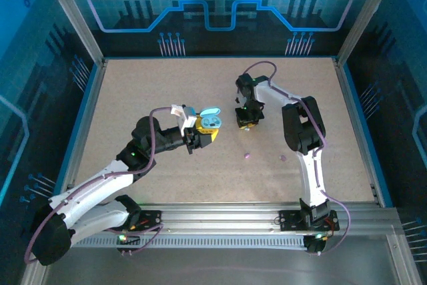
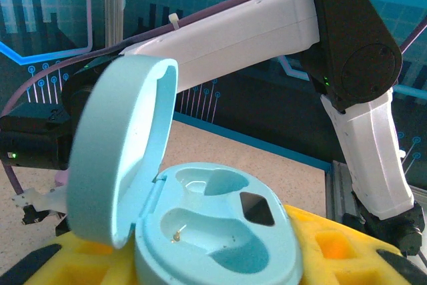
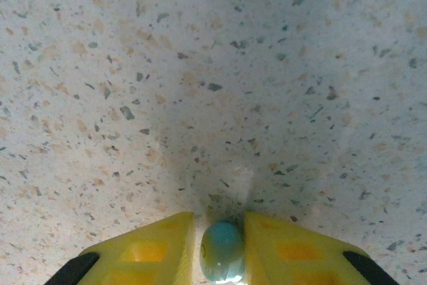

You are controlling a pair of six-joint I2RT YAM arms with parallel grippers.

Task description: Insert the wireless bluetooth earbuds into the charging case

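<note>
My left gripper (image 1: 205, 131) is shut on a teal charging case (image 1: 209, 119) and holds it above the table with the lid open. In the left wrist view the case (image 2: 220, 231) sits between the yellow fingers (image 2: 327, 245). Its lid (image 2: 120, 158) stands up at the left, and both earbud wells are empty. My right gripper (image 1: 247, 123) points down at the table to the right of the case. A teal earbud (image 3: 222, 251) lies on the table between its yellow fingers (image 3: 153, 251), which stand close against it on both sides. Two light purple earbuds (image 1: 247, 155) (image 1: 282, 158) lie on the table nearer the front.
The speckled table (image 1: 167, 85) is fenced by a blue rim and aluminium posts. In the left wrist view the right arm (image 2: 267, 31) crosses behind the case. Bare table stretches at the back and the far left.
</note>
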